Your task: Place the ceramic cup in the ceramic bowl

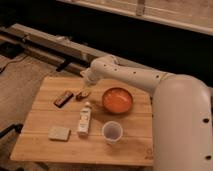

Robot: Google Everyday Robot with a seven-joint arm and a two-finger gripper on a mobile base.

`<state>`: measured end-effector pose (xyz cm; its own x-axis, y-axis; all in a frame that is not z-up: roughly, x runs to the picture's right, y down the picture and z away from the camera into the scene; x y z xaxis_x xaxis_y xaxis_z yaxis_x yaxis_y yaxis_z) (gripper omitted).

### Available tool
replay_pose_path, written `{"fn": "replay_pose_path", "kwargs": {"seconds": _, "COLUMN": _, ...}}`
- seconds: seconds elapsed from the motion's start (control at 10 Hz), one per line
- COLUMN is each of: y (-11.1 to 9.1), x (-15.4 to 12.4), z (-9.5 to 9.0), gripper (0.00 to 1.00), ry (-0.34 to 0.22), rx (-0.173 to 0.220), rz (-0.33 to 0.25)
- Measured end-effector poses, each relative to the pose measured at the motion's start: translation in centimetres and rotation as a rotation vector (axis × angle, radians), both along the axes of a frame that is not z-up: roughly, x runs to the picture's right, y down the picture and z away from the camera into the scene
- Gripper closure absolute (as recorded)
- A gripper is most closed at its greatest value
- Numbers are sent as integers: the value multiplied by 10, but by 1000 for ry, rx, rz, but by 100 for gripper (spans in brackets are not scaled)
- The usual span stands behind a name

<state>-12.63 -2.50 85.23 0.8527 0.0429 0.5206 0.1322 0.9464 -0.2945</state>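
The ceramic cup [112, 132] is small, pale and round, and stands upright on the wooden table [45, 147] near the front, right of centre. The ceramic bowl [118, 100] is orange-red and shallow, and sits behind the cup toward the back right. My gripper [84, 92] hangs from the white arm [130, 75] over the back of the table, left of the bowl and well behind the cup.
A white bottle with a label [84, 119] lies on its side left of the cup. A dark flat bar [63, 99] lies at the back left. A pale sponge-like block [59, 133] lies at the front left. My robot body [182, 130] stands at the table's right edge.
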Motion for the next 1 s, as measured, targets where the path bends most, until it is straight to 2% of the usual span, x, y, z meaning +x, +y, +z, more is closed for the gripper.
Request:
{"fn": "replay_pose_path", "kwargs": {"seconds": 0.2, "y": -13, "x": 4, "z": -20, "gripper": 20, "ry": 20, "rx": -1, "rz": -50}}
{"fn": "replay_pose_path", "kwargs": {"seconds": 0.3, "y": -20, "x": 12, "z": -40, "gripper": 20, "ry": 42, "rx": -1, "rz": -80}}
{"fn": "replay_pose_path", "kwargs": {"seconds": 0.5, "y": -15, "x": 30, "z": -74, "gripper": 20, "ry": 91, "rx": -1, "rz": -112}}
{"fn": "replay_pose_path", "kwargs": {"seconds": 0.6, "y": 0, "x": 41, "z": -94, "gripper": 20, "ry": 125, "rx": -3, "rz": -119}}
{"fn": "replay_pose_path", "kwargs": {"seconds": 0.8, "y": 31, "x": 59, "z": -114, "gripper": 20, "ry": 171, "rx": -20, "rz": -98}}
{"fn": "replay_pose_path", "kwargs": {"seconds": 1.0, "y": 71, "x": 86, "z": -127, "gripper": 20, "ry": 238, "rx": -59, "rz": -36}}
